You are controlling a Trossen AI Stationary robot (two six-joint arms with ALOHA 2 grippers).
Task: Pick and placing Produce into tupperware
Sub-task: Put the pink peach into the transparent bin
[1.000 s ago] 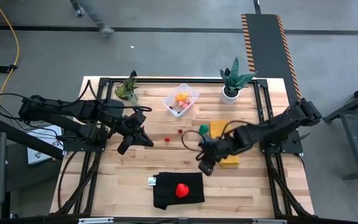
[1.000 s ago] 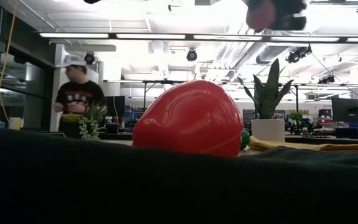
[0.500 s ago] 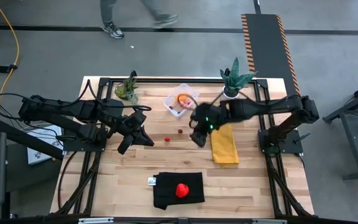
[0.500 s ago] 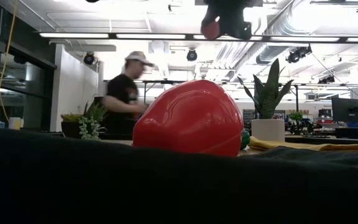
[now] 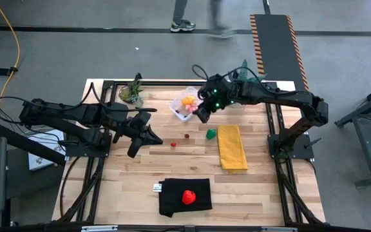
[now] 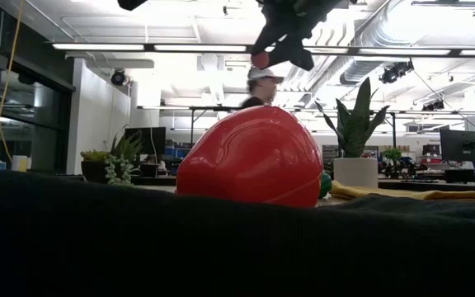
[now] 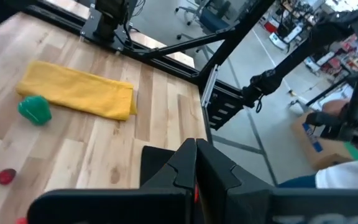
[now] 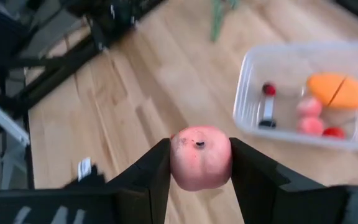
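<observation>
My right gripper [image 5: 201,113] hangs just right of the clear tupperware [image 5: 187,104] at the table's far middle, shut on a round pink-red fruit [image 8: 201,155]. The low view shows the fruit [image 6: 260,59] high above the table. The tub [image 8: 303,93] holds an orange piece, pink pieces and small red berries. On the wood lie a green piece [image 5: 210,133] and two red berries [image 5: 187,136] [image 5: 173,145]. A red strawberry-like piece [image 5: 188,196] rests on a black cloth [image 5: 172,200]. My left gripper [image 5: 148,136] waits shut at the table's left. My right gripper pinches the round pink-red fruit between its two fingers [image 8: 148,174], one on each opposite side [image 8: 178,158]. The fruit is lifted clear, high above the table, beside the tupperware's right end.
A yellow cloth [image 5: 232,146] lies flat right of the green piece. A small green plant [image 5: 133,91] and a white-potted plant [image 5: 239,96] stand along the far edge. A person walks past beyond the far edge [image 5: 198,13]. Bare wood shows between the cloths.
My right gripper, shut on the fruit throughout, has travelled from beside the black cloth toward the table's far edge, past the yellow cloth, up to the tupperware's right side. A person has walked along behind the table from left to right.
</observation>
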